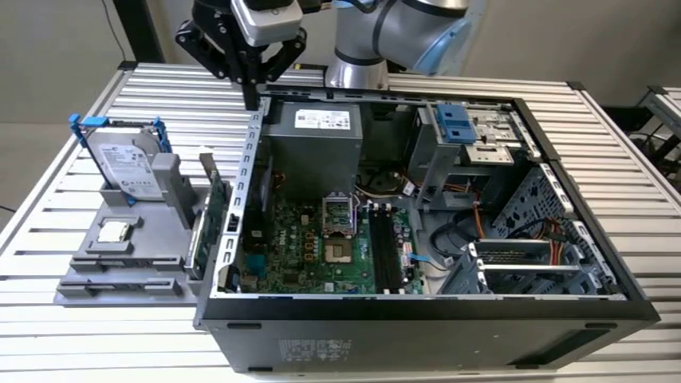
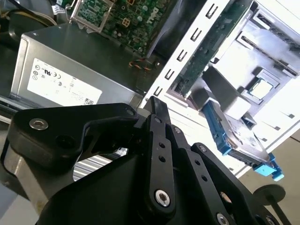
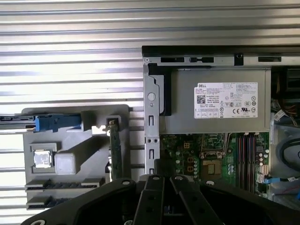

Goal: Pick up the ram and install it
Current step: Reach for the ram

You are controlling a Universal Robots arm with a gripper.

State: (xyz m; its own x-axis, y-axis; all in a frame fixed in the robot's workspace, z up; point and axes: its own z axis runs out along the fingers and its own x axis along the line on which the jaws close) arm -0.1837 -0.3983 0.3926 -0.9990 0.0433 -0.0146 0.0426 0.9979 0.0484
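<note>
Gripper (image 1: 252, 96) status: hovering empty w/ jaws pinched narrow over PC case (image 1: 426, 315) far wall, by table's (image 1: 596, 159) far edge. Ram (image 1: 120, 263): sitting in grey holder (image 1: 159, 243), lying toward table's near edge from jaws, long axis paralleling that edge.

My gripper (image 1: 252, 97) is black with silver-grey parts. The motherboard (image 1: 319, 251) is green, the power supply (image 1: 314, 155) plain grey with a white label (image 1: 321, 120). The hard drive (image 1: 123, 163) is silver with blue rails (image 1: 76, 129), and the table (image 1: 64, 335) is striped in silvery ribbed slats.
</note>
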